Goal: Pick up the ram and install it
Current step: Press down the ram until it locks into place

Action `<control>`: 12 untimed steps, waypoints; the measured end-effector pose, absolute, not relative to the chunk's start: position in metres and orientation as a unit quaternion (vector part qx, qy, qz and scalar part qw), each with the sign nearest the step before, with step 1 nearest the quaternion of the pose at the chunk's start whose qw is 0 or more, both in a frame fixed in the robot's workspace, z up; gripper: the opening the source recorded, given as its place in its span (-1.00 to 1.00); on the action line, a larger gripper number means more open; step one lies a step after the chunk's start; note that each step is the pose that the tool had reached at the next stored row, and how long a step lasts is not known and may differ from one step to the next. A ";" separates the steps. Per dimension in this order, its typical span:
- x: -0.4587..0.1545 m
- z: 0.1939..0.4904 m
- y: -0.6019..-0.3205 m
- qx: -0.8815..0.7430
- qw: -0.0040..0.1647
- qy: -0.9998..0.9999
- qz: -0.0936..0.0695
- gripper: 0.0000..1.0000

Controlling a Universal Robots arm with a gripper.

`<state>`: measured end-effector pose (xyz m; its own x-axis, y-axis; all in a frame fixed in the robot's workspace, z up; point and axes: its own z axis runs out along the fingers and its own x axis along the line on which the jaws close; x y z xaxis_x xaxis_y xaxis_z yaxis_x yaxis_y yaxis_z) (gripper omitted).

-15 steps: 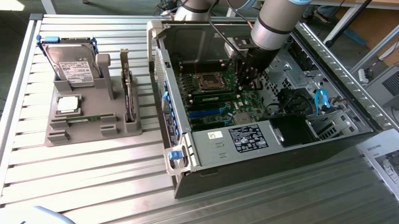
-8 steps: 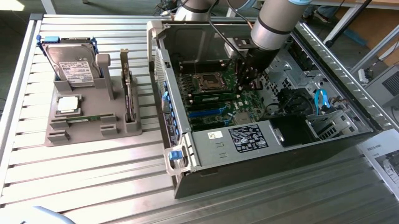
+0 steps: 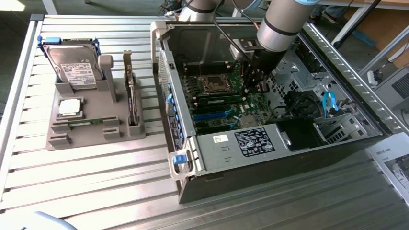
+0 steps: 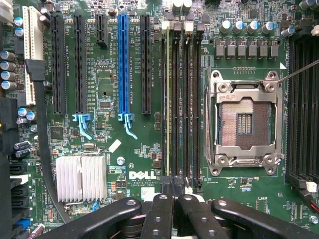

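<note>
- While the claw (image 3: 255,89) hangs inside the open computer case (image 3: 191,158), the grey holder (image 3: 96,136) sits well apart from it, out on the slatted surface (image 3: 96,191) toward the exterior view's left.
- That holder carries a hard drive (image 3: 73,67), a square silver processor chip (image 3: 69,106) and an upright expansion card (image 3: 131,96). A slim green strip (image 3: 85,121) lying low in it looks like the second stick, though I cannot be sure.
- Closer in, the motherboard (image 4: 129,149) lies directly under the claw (image 4: 174,185), with the memory slots (image 4: 192,99) running away from its tips.
- The claw is clenched, fingertips drawn together and gripping nothing. They sit right over the near end of one slot, and contact cannot be judged.
- The ram (image 4: 174,99) stands in that slot, just ahead of the tips. It shows as a long, narrow strip seen edge-on, with a pale yellow-green top edge, straight and level along the slot. In the exterior view it is a thin green line (image 3: 219,99) just beside the claw.
- Judged from this, pickup and carrying are done and the stick is in its slot. Whether it is fully seated and latched cannot be told.
- Beyond the slots, on the far side from the holder, the empty processor socket (image 4: 246,124) lies near the claw.
</note>
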<state>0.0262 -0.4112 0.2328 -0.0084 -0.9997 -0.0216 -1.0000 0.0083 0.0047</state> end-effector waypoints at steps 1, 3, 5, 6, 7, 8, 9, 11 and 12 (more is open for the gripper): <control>0.026 0.233 -0.411 -0.704 0.006 0.710 0.009 -0.80; 0.026 0.233 -0.411 -0.704 0.006 0.710 0.009 -0.80; 0.026 0.232 -0.411 -0.704 0.006 0.710 0.009 -0.80; 0.026 0.232 -0.411 -0.704 0.006 0.710 0.009 -0.80; 0.026 0.232 -0.411 -0.704 0.006 0.710 0.009 -0.80; 0.026 0.232 -0.411 -0.704 0.006 0.710 0.009 -0.80; 0.026 0.232 -0.411 -0.704 0.006 0.710 0.009 -0.80; 0.026 0.232 -0.411 -0.704 0.006 0.710 0.009 -0.80; 0.026 0.232 -0.411 -0.704 0.006 0.710 0.009 -0.80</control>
<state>0.0262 -0.4112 0.2319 -0.0084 -0.9997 -0.0217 -1.0000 0.0083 0.0047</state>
